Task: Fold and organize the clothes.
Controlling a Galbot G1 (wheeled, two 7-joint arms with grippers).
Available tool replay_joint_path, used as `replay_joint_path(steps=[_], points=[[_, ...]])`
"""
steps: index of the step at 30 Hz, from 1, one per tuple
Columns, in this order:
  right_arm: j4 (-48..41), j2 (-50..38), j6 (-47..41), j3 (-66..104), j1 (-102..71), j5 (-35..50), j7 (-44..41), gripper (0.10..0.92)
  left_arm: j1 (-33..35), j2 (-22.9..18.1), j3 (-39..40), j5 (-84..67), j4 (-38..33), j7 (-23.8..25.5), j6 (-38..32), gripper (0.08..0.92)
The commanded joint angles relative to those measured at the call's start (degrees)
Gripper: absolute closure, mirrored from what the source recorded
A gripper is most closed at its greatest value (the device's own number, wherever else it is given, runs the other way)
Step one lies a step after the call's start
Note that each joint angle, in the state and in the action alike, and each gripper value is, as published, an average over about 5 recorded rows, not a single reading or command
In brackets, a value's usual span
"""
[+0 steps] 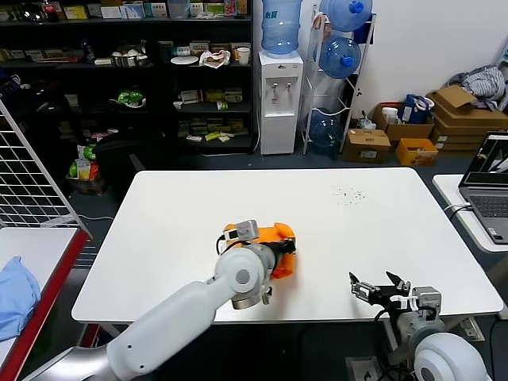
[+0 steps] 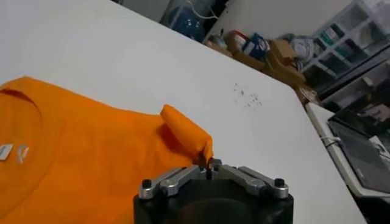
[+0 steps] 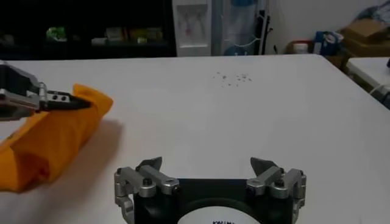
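On the white table (image 1: 333, 230), near its front edge and slightly left of centre, lies the orange T-shirt (image 1: 282, 252), bunched into a compact folded bundle. In the left wrist view the fabric spreads flat with the neckline and a white neck label (image 2: 6, 151) visible, and one corner of cloth is pulled up into a small peak. The left end effector (image 2: 209, 167) sits at that peak, fingers closed and pinching the raised orange fold; the same grip shows from the right wrist view, where dark fingertips (image 3: 73, 103) bite the end of the bundle. The left arm reaches in from the front left, its wrist over the shirt. The right end effector (image 1: 379, 287) hovers at the table's front right edge, fingers spread wide and holding nothing, well apart from the shirt.
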Motion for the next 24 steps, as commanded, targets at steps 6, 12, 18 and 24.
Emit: replay_joint_path(steps=[6,12,18,24], points=[[9.28,-0.81,3.27,7.19,-7.05,-0.66,-2.18,0.104,-4.32,-10.58,4.66,5.90,9.42,0.17,-0.35,0.896],[9.96,-0.42,4.59,7.61,-8.12,-1.47,-3.42,0.104,-4.09,-11.01,4.57,8.40,9.24,0.82,-0.58,0.896],[9.90,-0.49,12.62,7.74,-8.85,-5.85,-8.87,0.104,-1.86,-7.35,2.72,15.34,2.49,3.89,-1.34,0.847],[6.86,-0.03,16.40,6.33,-6.84,-8.45,-11.87,0.104,7.53,7.03,-2.42,33.95,-9.40,17.53,-7.22,0.675]])
